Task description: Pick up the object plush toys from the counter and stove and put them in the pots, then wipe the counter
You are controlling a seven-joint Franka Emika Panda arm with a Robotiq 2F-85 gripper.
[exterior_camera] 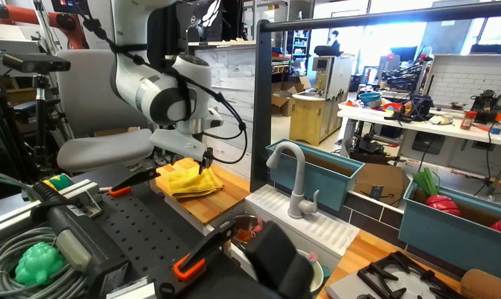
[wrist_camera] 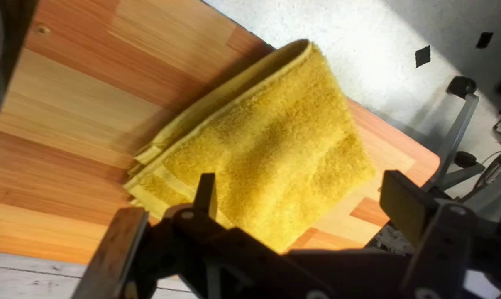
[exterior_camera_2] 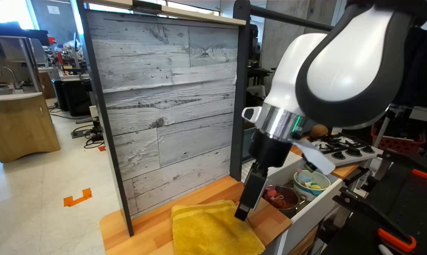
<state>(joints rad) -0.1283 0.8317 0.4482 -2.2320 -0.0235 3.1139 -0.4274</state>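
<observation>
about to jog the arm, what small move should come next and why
I'd probably lower the gripper slightly toward the folded yellow cloth: the jaws stand apart over it, it lies on the wooden counter, and the metal pot and white pot already hold toy-like things, so wiping seems next.

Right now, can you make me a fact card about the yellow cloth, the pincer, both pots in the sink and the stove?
Yellow cloth: folded, lying on the wooden counter
Pincer: open, over the cloth; whether it touches it, I can't tell
Metal pot: in the sink, with pinkish and orange toys inside
Cream-rimmed pot: beside the metal one, with light-blue and yellow-green toys inside
Stove: across the sink from the cloth, only partly seen
Wiping: cloth not gripped yet
</observation>
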